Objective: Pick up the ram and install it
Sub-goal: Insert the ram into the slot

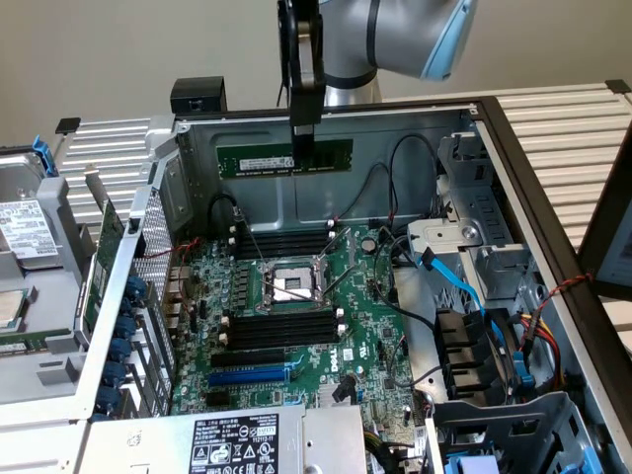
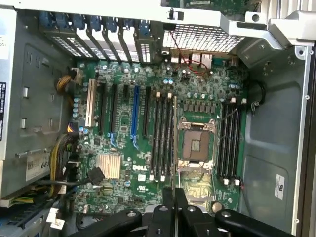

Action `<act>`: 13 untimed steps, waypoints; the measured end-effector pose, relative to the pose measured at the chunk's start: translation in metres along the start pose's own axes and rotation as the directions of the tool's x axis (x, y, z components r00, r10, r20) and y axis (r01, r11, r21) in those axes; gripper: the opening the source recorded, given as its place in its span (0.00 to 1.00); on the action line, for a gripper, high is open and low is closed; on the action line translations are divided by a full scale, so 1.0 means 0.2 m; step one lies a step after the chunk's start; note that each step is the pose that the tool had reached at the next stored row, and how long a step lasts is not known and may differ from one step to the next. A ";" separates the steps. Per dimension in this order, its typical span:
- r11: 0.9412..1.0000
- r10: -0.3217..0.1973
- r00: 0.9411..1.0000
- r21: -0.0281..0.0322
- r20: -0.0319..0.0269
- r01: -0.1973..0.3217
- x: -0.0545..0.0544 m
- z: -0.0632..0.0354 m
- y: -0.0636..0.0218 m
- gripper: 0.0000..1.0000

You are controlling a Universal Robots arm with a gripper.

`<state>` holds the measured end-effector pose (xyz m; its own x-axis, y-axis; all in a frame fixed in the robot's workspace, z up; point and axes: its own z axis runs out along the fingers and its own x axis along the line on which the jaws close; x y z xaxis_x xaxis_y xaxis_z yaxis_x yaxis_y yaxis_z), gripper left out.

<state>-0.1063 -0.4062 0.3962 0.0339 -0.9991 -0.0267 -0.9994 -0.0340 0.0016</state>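
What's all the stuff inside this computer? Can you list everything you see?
computer case: one, grey metal, open, around everything
main board: one, green, flat inside the case
chip socket: one, silver, middle of the board
memory slots: two groups, black, either side of the socket
long slot: one, blue, beside the black slots
cables: at least two, blue, exterior view's right
upright card: one, green, exterior view's left
ram stick: one, green with a white label, held above the board
gripper: one, black, shut on the ram stick
robot arm: one, grey and light blue, above the case
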 end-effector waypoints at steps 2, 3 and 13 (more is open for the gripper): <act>1.000 0.000 1.000 0.000 0.000 0.000 -0.01 0.006 0.023 0.13; 1.000 0.001 1.000 0.000 0.000 -0.001 -0.01 0.006 0.027 0.13; 1.000 0.008 1.000 0.011 0.000 -0.008 -0.02 0.014 0.027 0.13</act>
<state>-0.1118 -0.4021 0.3935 0.0258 -0.9993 -0.0263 -0.9996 -0.0256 -0.0096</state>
